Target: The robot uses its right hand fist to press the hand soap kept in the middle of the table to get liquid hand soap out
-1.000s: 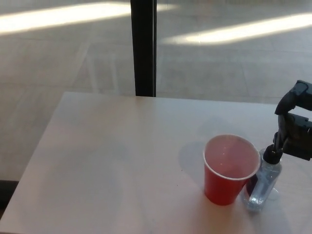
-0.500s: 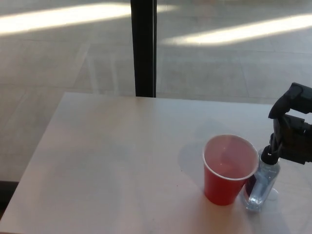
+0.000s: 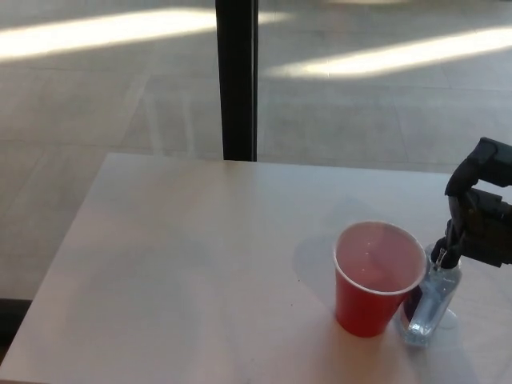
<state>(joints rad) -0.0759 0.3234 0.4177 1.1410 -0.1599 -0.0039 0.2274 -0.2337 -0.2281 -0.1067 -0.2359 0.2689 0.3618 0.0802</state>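
Pale floor crossed by bright bands of light lies beyond a dark vertical post (image 3: 237, 80), and in front of it spreads the white tabletop (image 3: 184, 264). Near its right edge a red plastic cup (image 3: 378, 277) stands upright with a clear hand soap bottle (image 3: 430, 302) just beside it on the right, tilted slightly. The right robot hand (image 3: 482, 214), fingers curled into a fist holding nothing, sits on the bottle's black pump head (image 3: 442, 257).
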